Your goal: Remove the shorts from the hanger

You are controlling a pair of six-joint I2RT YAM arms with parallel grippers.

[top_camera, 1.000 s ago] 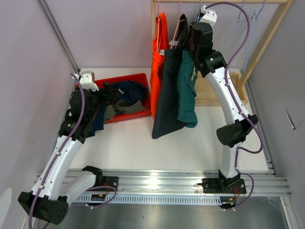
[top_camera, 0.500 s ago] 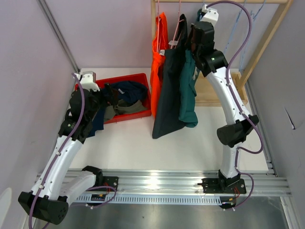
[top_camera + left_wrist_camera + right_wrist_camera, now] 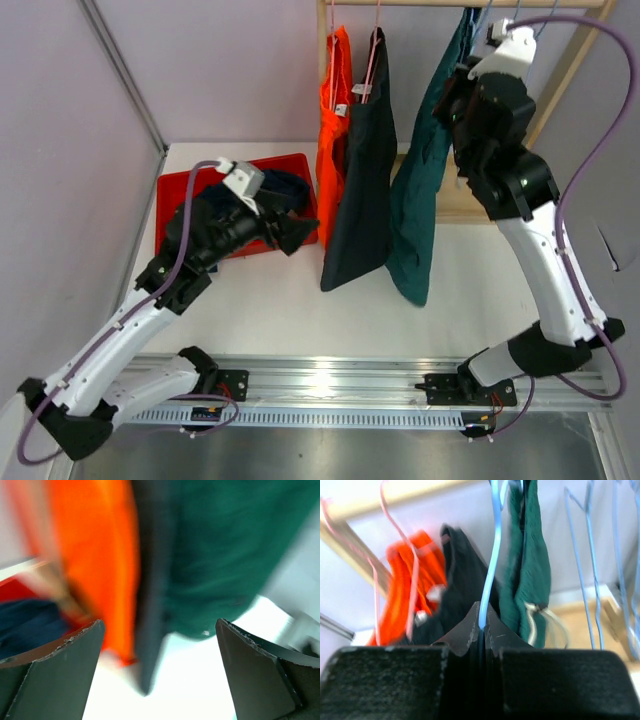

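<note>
**Teal shorts on the rail, right end effector clamped on a hanger wire**

Three shorts hang side by side from the wooden rail point(image 3: 470, 3). The orange shorts point(image 3: 334, 120) are bright and narrow. The grey shorts point(image 3: 362, 190) are dark and reach lower. The teal shorts point(image 3: 418, 215) are the longest and hang tilted toward the right arm. Navy shorts point(image 3: 283, 186) lie crumpled in the red bin point(image 3: 178, 190) on the white surface point(image 3: 400, 320).

The top view shows the whole length of each garment, but not the fingers of the right arm. The right wrist view shows them. The right end effector point(image 3: 483, 622) is pressed together on the thin wire of a blue hanger point(image 3: 492, 565), which rises just beside the teal shorts. A pink hanger point(image 3: 414, 587) is over the orange shorts. The left wrist view is blurred. In it the left end effector point(image 3: 159, 627) has its fingers wide apart and holds nothing, facing the three hanging shorts.
</note>
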